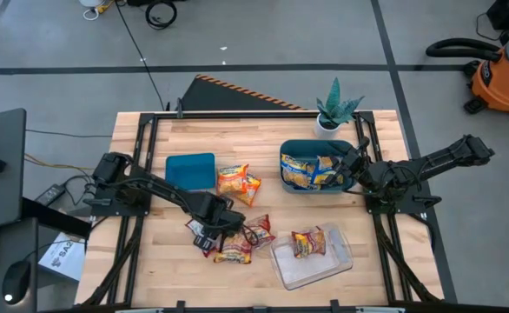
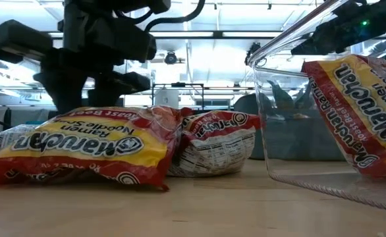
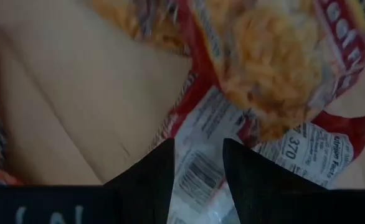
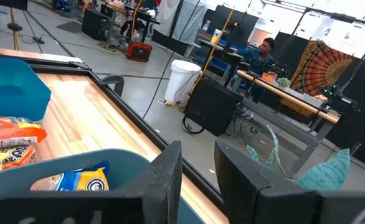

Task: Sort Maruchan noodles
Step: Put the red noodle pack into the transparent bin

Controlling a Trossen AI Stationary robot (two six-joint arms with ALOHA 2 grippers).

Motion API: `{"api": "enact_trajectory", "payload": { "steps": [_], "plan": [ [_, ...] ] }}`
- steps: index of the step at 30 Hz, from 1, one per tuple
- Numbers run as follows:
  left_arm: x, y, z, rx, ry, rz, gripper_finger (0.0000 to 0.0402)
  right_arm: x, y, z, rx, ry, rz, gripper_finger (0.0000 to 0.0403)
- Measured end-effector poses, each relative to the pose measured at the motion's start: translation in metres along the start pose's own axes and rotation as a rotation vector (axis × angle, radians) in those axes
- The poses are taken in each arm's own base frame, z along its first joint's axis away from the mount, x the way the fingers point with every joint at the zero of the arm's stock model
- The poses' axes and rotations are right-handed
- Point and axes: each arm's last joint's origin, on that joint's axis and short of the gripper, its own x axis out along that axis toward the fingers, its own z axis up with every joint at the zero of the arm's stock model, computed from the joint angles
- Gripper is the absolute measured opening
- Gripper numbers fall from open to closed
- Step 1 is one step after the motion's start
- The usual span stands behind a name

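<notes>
High view: left tool (image 1: 209, 233) is low over the red-and-yellow packet cluster (image 1: 235, 243) at the front-middle of the counter (image 1: 142, 261). Left wrist view shows its fingers (image 3: 146, 183) slightly apart, straddling the barcode side of a red packet (image 3: 201, 177), not visibly clamped on it.

Around it:
- clear tray (image 1: 333, 265) just right of the cluster, one red packet in tray (image 1: 308, 243) leaning against its wall; low view has the tray wall (image 2: 272, 118) close beside the nearest loose packet (image 2: 216, 143)
- two orange packets (image 1: 238, 183) just behind the cluster, next to the empty teal bin (image 1: 190, 170)
- second teal bin (image 1: 300, 149) at back right, holding blue-and-yellow packets (image 1: 311, 171)
- potted plant (image 1: 333, 111) at the back edge behind that bin

Right tool (image 1: 352, 162) sits at the right rim of the filled bin, fingers (image 4: 164, 177) apart with nothing between them; right wrist view looks across the bin to the room beyond.

Open room: bare wood along the front-left of the counter and in the strip between the orange packets and the filled bin. Tray and cluster crowd the front-middle. Black frame rails (image 1: 146, 139) run along the left, back and right edges.
</notes>
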Motion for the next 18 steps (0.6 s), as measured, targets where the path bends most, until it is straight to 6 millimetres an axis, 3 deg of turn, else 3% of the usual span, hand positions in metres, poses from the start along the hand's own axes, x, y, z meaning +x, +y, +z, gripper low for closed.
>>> {"api": "enact_trajectory", "payload": {
  "steps": [8, 18],
  "plan": [
    [-0.008, -0.003, -0.004, -0.002, 0.067, -0.044, 0.0141, 0.000, 0.000, 0.000, 0.003, -0.001, -0.001, 0.0101],
    [-0.010, -0.020, 0.009, 0.071, -0.035, -0.028, 0.0141, 0.000, 0.000, 0.000, 0.003, -0.002, 0.000, 0.0101]
  ]
}}
